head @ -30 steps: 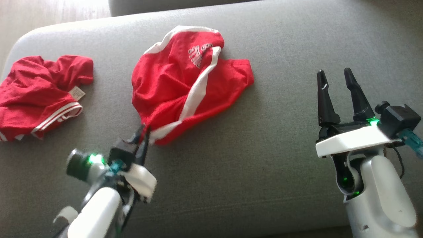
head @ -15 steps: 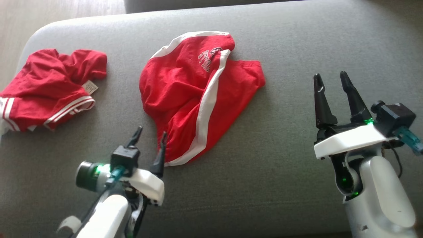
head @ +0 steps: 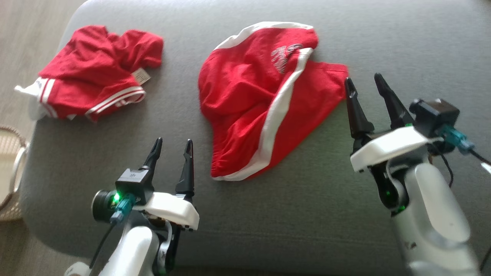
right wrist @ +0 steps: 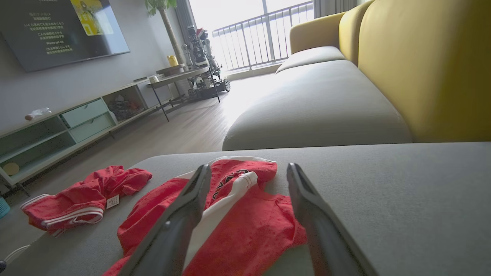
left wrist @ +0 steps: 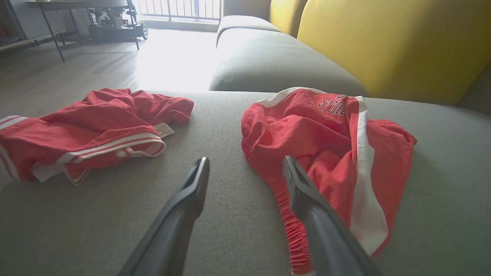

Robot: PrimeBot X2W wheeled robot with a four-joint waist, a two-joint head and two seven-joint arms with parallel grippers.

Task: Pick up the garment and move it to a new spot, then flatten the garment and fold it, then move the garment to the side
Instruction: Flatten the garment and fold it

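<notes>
I've got my left tool [head: 173, 141] with its fingers apart and empty, just left of the near edge of the shorts [head: 245, 88]. My right tool [head: 363, 78] is spread wide too, holding nothing, with its tips by the shorts' right corner; touching or not, I can't tell. The shorts lie crumpled mid-cushion on the grey sofa [head: 307, 199], white stripe down the middle, print at the far end. Another red garment [head: 92, 73] sits bunched at the cushion's left end, well apart.

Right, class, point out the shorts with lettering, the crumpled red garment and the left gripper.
shorts [head: 241, 88], head view, red panel left of stripe
crumpled red garment [head: 96, 73], head view, its red middle
left gripper [head: 173, 140], head view, midway between fingertips
</notes>
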